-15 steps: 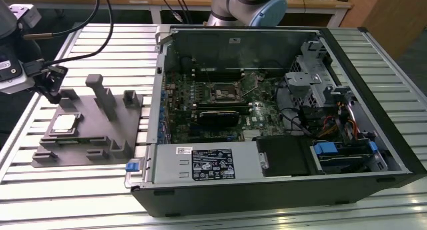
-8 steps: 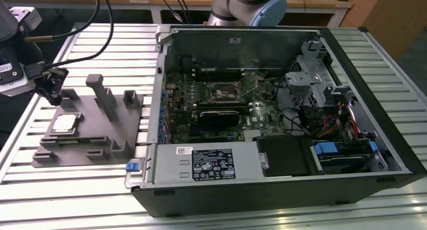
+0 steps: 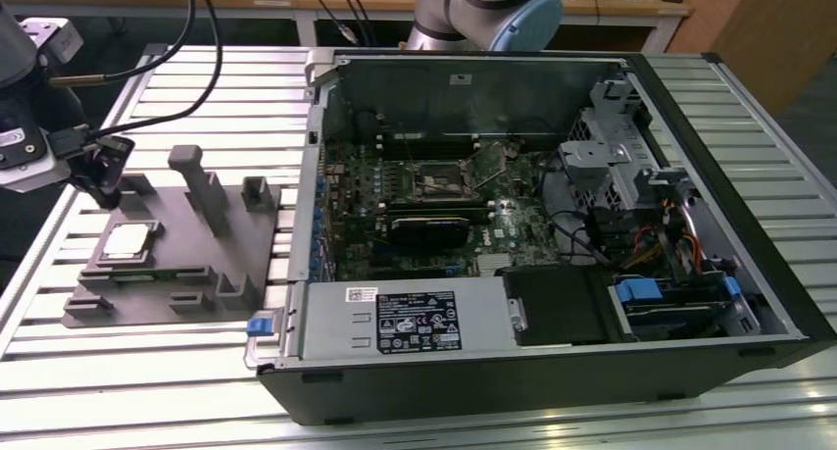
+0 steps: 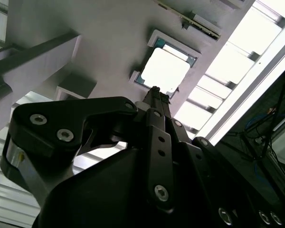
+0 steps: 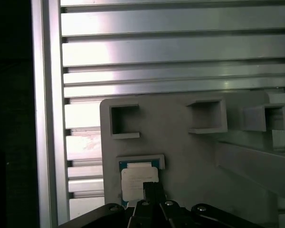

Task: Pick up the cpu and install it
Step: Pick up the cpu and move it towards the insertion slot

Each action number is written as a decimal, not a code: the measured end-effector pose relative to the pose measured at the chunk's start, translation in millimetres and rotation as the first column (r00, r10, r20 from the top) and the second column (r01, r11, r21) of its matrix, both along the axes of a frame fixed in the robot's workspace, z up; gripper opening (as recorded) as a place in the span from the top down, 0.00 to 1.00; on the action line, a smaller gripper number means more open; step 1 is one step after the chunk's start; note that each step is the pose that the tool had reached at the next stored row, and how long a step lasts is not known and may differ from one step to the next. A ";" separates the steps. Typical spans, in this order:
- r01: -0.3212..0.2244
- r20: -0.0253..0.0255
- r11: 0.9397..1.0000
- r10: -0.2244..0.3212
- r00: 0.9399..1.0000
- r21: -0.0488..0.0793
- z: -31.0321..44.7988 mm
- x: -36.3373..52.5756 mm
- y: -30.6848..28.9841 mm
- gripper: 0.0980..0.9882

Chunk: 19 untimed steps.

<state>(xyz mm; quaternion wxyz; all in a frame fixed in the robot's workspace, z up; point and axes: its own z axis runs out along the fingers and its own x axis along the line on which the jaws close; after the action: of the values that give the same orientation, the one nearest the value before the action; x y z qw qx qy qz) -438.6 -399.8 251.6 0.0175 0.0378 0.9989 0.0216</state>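
In the exterior view the gripper [image 3: 105,193] hangs over the far corner of a grey holder [image 3: 171,236] that lies on the slatted metal table [image 3: 157,372], toward the exterior view's left of an open computer case [image 3: 523,386]. The cpu [image 3: 125,242] lies flat in a shallow square pocket of the holder, close to the holder's edge on the exterior view's left, silvery top up, and the gripper is above it and slightly beyond it, not gripping it. Inside the case the green board [image 3: 432,210] lies open to view with a square socket [image 3: 438,180] near its middle, and a silver box [image 3: 392,318] with a white label sits along the case's near edge. In the second wrist view the gripper [image 4: 155,91] has its fingers drawn together to a single point with nothing between them; the cpu [image 4: 165,71] sits just past that point, seated in its pocket in the holder [image 4: 109,38]. In the first wrist view the gripper [image 5: 152,186] again shows its tips closed together, overlapping one edge of the cpu [image 5: 132,179], which rests square in its pocket near the holder's [image 5: 180,156] edge, the table's [image 5: 180,47] slats running beyond.
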 end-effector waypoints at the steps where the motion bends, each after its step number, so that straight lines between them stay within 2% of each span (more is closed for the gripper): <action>1: 0.000 0.000 1.000 0.000 1.000 0.000 -0.6 -0.2 -0.1 0.99; 12: 0.000 0.000 1.000 0.000 1.000 0.000 -8.3 -2.1 -1.9 0.99; 19: 0.000 0.000 1.000 0.000 1.000 0.000 -14.3 -2.8 -6.7 0.99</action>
<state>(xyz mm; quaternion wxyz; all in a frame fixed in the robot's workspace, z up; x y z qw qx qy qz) -441.4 -406.6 237.3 0.0175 0.0378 0.9989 0.0216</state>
